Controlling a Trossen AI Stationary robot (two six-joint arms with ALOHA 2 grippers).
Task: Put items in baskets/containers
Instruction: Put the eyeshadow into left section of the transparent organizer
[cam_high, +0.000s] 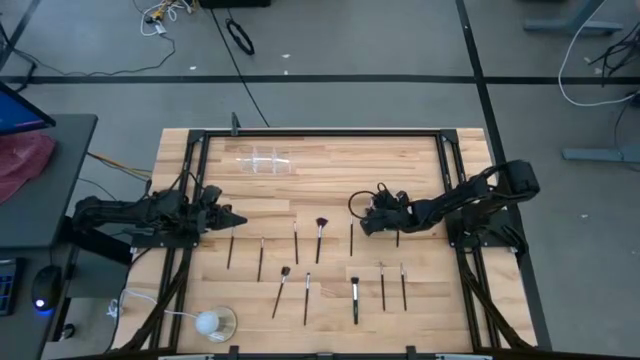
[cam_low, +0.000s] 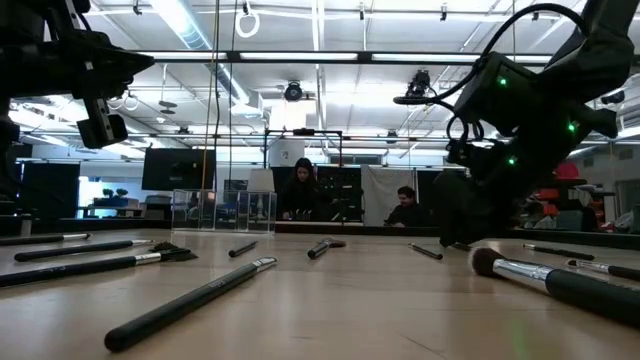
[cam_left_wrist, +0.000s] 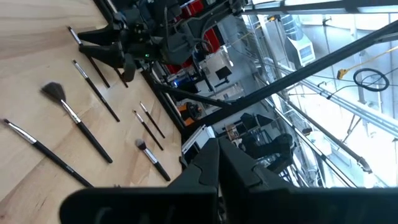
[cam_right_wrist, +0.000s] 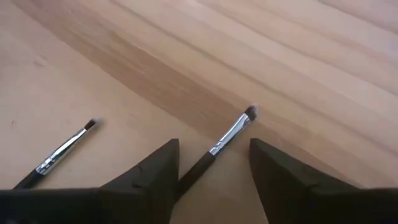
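- Right gripper (cam_right_wrist: 212, 163), jaws spread, straddles a slim makeup brush (cam_right_wrist: 227, 138) on the wooden table (cam_high: 420, 300).
- Left gripper (cam_high: 232, 218) closed, empty.
- Two people sit behind, under ceiling lights.

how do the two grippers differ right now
The right gripper is open, its fingers either side of a slim makeup brush lying on the table. The left gripper is shut and holds nothing. In the high view the right one reaches in among the scattered brushes, while the left waits at the table's left side, beside them. Both are dark and two-fingered.
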